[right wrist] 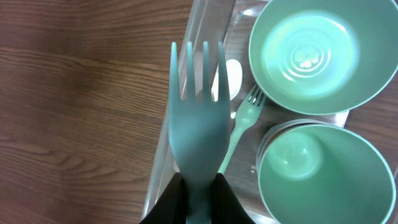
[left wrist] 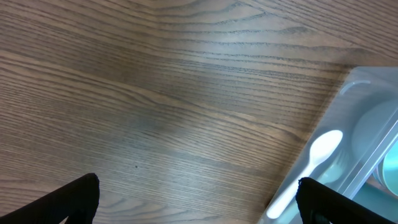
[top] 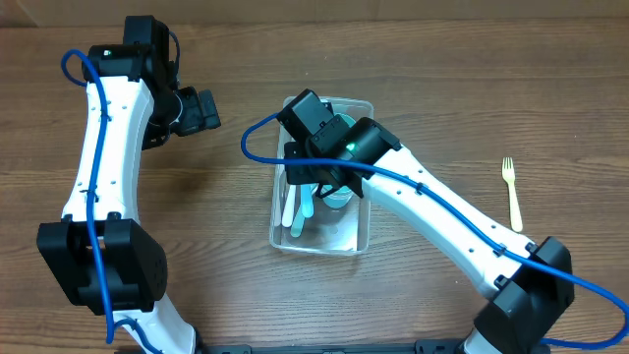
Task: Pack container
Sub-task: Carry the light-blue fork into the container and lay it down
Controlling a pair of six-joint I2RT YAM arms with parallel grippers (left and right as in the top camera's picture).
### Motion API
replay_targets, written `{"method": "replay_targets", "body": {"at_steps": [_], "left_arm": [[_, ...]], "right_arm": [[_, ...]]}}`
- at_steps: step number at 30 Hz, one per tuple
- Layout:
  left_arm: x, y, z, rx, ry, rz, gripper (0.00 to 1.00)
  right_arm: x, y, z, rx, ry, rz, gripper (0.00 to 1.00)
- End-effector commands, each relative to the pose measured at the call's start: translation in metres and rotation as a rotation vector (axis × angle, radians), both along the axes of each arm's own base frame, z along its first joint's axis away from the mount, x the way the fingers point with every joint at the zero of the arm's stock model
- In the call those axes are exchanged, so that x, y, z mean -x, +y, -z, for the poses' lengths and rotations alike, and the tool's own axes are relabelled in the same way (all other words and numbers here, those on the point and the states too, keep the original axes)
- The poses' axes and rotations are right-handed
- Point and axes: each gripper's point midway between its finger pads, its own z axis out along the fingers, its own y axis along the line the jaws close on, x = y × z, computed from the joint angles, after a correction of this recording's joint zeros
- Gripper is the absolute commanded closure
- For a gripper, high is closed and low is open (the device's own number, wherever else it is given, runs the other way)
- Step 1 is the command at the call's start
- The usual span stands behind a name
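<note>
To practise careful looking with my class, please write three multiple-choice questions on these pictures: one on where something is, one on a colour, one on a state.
1. Where is the yellow fork relative to the container?
A inside it
B on the table, apart from it
C propped on its rim

2. What colour is the held fork in the right end effector?
A red
B white
C teal

3. How is the left end effector?
A open, holding nothing
B shut on a spoon
C shut on a bowl

Answers:
1 B: the overhead view shows it lying alone on the wood.
2 C: the right wrist view shows its teal tines and handle.
3 A: the left wrist view shows its fingers far apart over bare wood.
</note>
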Motion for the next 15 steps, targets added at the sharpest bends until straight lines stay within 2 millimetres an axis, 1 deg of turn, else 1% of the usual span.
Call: {"method": "replay_targets", "body": {"at_steps": [1,2,3,4,5,7,11,13,14,15], "left_arm": [[-0.005,0.000,-0.007,-0.003,-0.024,0.018,0.00],[-0.005,0.000,-0.007,-0.003,-0.024,0.018,0.00],[-0.005,0.000,-0.007,-0.003,-0.024,0.018,0.00],[-0.005,0.000,-0.007,-0.003,-0.024,0.018,0.00],[-0.005,0.000,-0.007,-0.003,-0.024,0.018,0.00],[-0.005,0.000,-0.007,-0.003,-0.024,0.017,0.00],[-0.005,0.000,-0.007,-0.003,-0.024,0.018,0.00],[-0.005,0.001,-0.007,-0.004,-0.024,0.018,0.00],[-0.005,0.000,-0.007,-0.003,-0.024,0.018,0.00],[-0.005,0.000,-0.007,-0.003,-0.024,0.018,0.00]], "right_arm": [[0.000,0.001,0.004,0.003,0.003,0.011,0.96],[0.000,0.001,0.004,0.003,0.003,0.011,0.90],[0.000,0.001,0.003,0.002,0.003,0.012,0.82],[0.000,0.001,0.003,0.002,0.003,0.011,0.67],[0.000,0.001,0.003,0.002,0.003,0.011,0.60],[-0.001,0.001,0.003,0.001,0.000,0.008,0.55],[-0.003,0.000,0.000,0.005,-0.015,0.004,0.49],[-0.008,-0.012,-0.008,0.038,-0.038,0.020,0.48],[-0.011,-0.019,-0.015,0.050,-0.052,0.038,0.48],[-0.014,-0.031,-0.027,0.063,-0.072,0.065,0.48]]}}
